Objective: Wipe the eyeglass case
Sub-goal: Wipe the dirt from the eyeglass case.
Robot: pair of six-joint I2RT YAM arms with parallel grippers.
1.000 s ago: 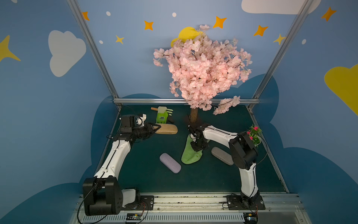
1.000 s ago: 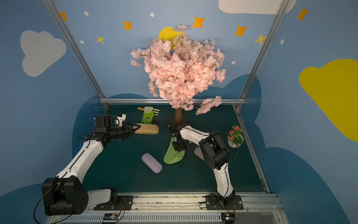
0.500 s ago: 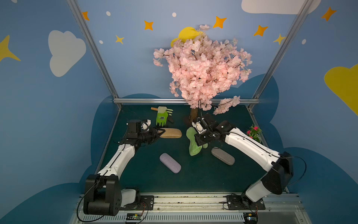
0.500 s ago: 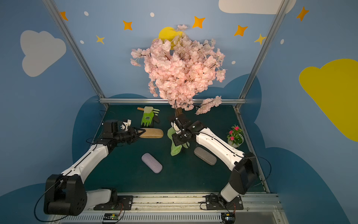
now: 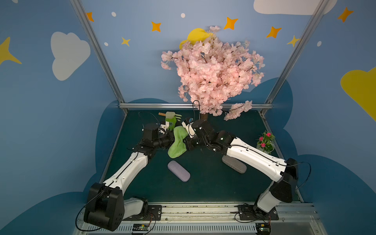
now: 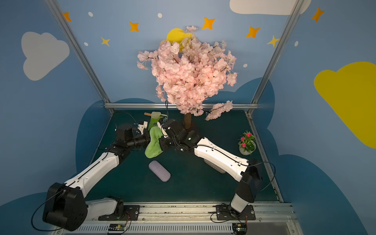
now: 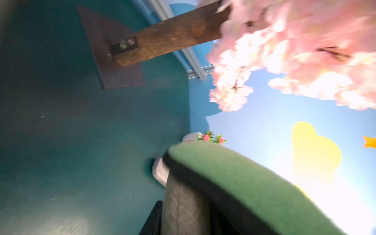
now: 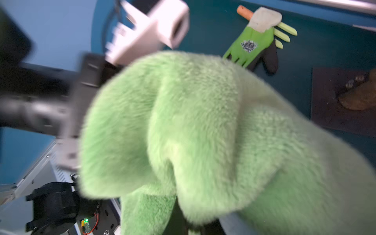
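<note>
Draping fluffy green cloth (image 5: 176, 145) over woven beige case (image 7: 183, 205) | right pincer (image 5: 186, 142) clenching cloth | left pincer (image 5: 167, 140) gripping case

cloth (image 5: 176, 145) at centre, loose eyeglass case (image 5: 178, 171) before it, glove (image 5: 171, 122) and tree (image 5: 213, 71) behind, potted plant (image 5: 265, 142) far right

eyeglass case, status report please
Left gripper shut on tan eyeglass case. Right gripper shut on green cloth, draped over it. Lilac case and grey case lie apart on the mat, nothing blocking.
</note>
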